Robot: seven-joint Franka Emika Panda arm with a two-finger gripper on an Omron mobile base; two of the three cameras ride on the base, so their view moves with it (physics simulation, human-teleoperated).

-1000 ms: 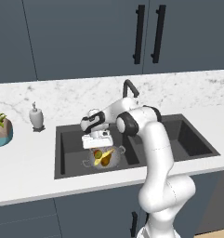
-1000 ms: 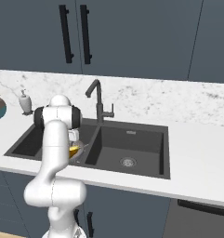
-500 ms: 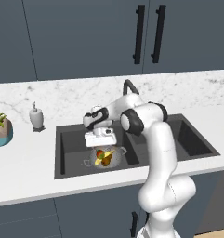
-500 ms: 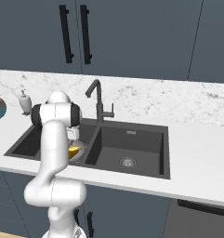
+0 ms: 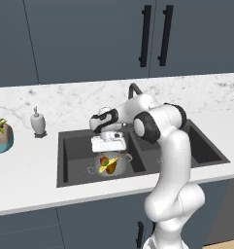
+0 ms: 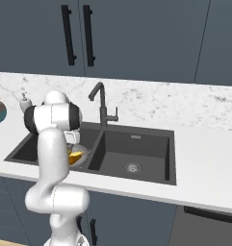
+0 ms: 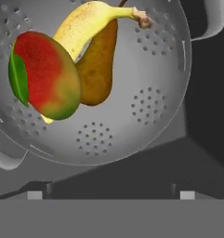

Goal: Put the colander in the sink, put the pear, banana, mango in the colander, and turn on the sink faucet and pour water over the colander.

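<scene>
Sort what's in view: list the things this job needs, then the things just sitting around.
Job: colander, mango, banana, pear, sink, faucet.
Lying about: soap dispenser, potted plant, cabinet handles.

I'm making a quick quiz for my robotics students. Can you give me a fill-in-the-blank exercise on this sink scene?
1. The mango, the banana and the pear all lie in the ____.
2. The colander stands in the sink's ____ basin, counted from the soap dispenser.
3. The gripper above the fruit holds ____.
4. From the sink faucet, ____ water runs.

Missing words: colander; nearer; nothing; no
</scene>
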